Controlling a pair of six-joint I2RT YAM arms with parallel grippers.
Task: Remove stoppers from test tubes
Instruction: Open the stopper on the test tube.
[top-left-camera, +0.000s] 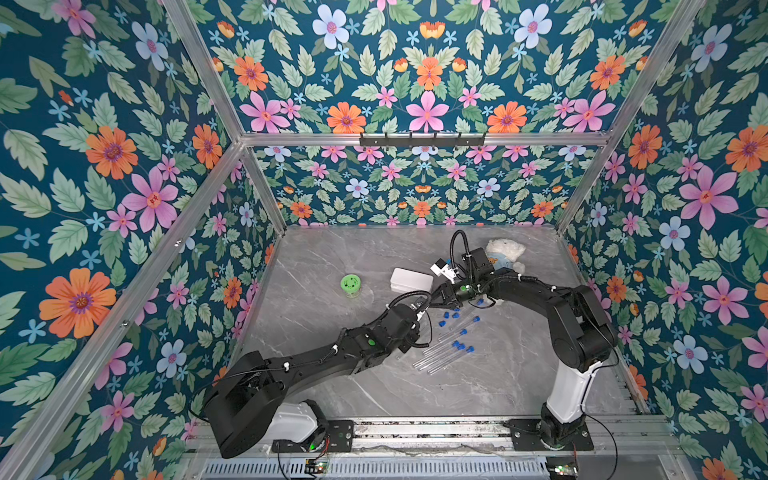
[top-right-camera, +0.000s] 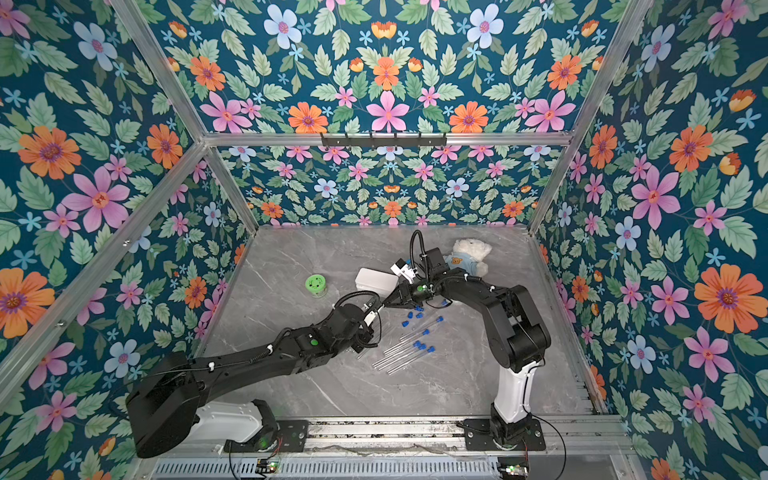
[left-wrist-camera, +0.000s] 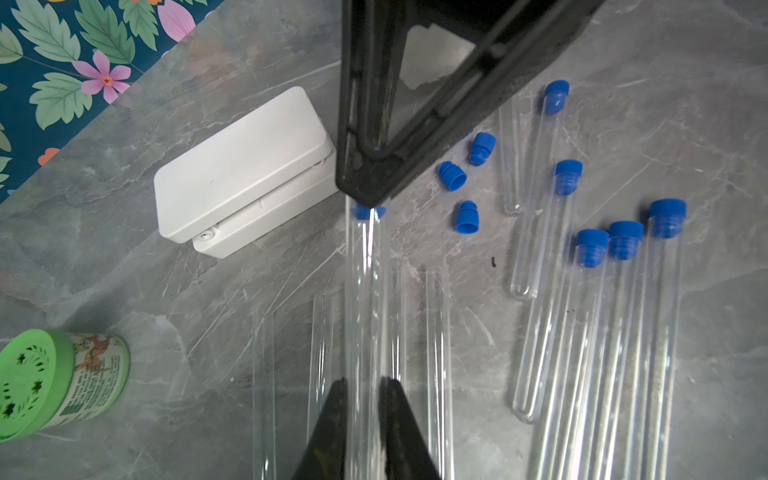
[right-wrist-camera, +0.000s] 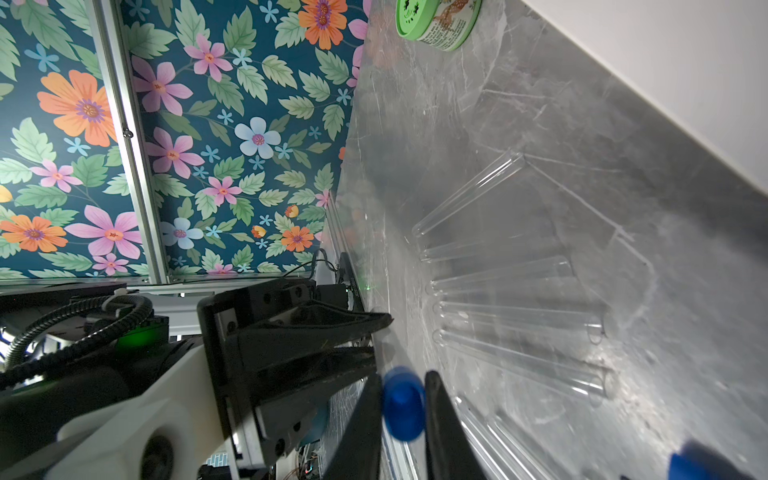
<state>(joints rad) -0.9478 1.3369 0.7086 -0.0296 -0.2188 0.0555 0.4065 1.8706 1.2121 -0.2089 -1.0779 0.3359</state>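
My left gripper (left-wrist-camera: 365, 382) is shut on a clear test tube (left-wrist-camera: 365, 291), which runs out between its fingers above the table. The tube's far end carries a blue stopper (left-wrist-camera: 368, 212). My right gripper (right-wrist-camera: 402, 378) is closing on that stopper (right-wrist-camera: 403, 405), one finger at each side. In both top views the two grippers meet tip to tip (top-left-camera: 428, 303) (top-right-camera: 381, 308) by the white box. A few loose stoppers (left-wrist-camera: 467, 217) lie on the marble. Several stoppered tubes (left-wrist-camera: 623, 332) lie beside them, and several open tubes (right-wrist-camera: 519, 320) lie under the held one.
A white box (top-left-camera: 411, 279) lies just behind the grippers. A green-lidded jar (top-left-camera: 351, 284) stands to its left. A white teddy bear (top-left-camera: 505, 253) sits at the back right, behind the right arm. The tubes and stoppers (top-left-camera: 451, 340) spread between the two arms.
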